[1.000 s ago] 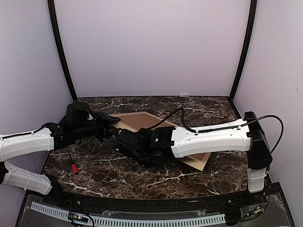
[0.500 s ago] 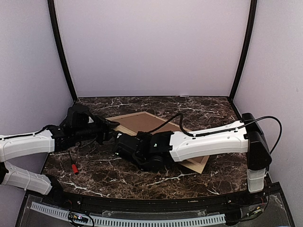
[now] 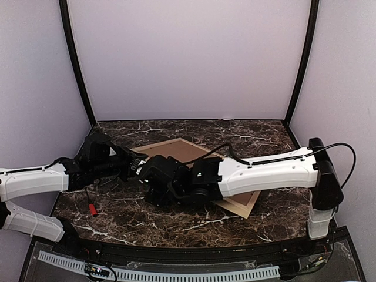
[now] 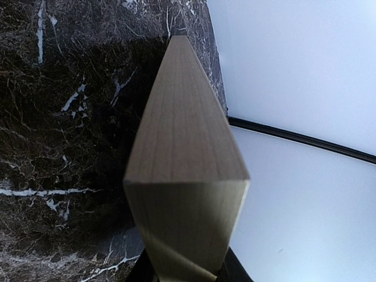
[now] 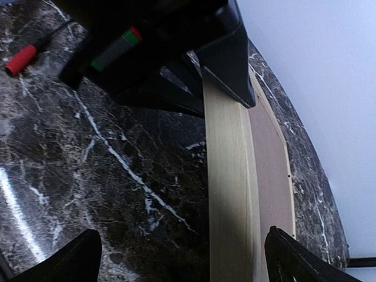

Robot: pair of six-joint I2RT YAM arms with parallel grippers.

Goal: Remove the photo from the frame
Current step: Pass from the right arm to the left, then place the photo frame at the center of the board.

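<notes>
The right gripper [image 5: 183,235] springs open over the frame [image 3: 244,202]
Its fingers [image 5: 70,261] now stand wide apart; the left gripper [image 3: 136,160] stays clamped on the frame's left corner, mid-tabletop [image 3: 147,222]. The right arm [image 3: 264,171] crosses the brown backing board [image 3: 176,150]; red plug [image 3: 93,209] near the left edge.

Your right arm [image 3: 264,173] lies across the frame [image 3: 242,204], barring the middle. The left pincer [image 3: 140,160] crowds its left corner. You have bare worktop [image 3: 176,223] along the near side; a red plug [image 3: 94,210] lies near-left.
</notes>
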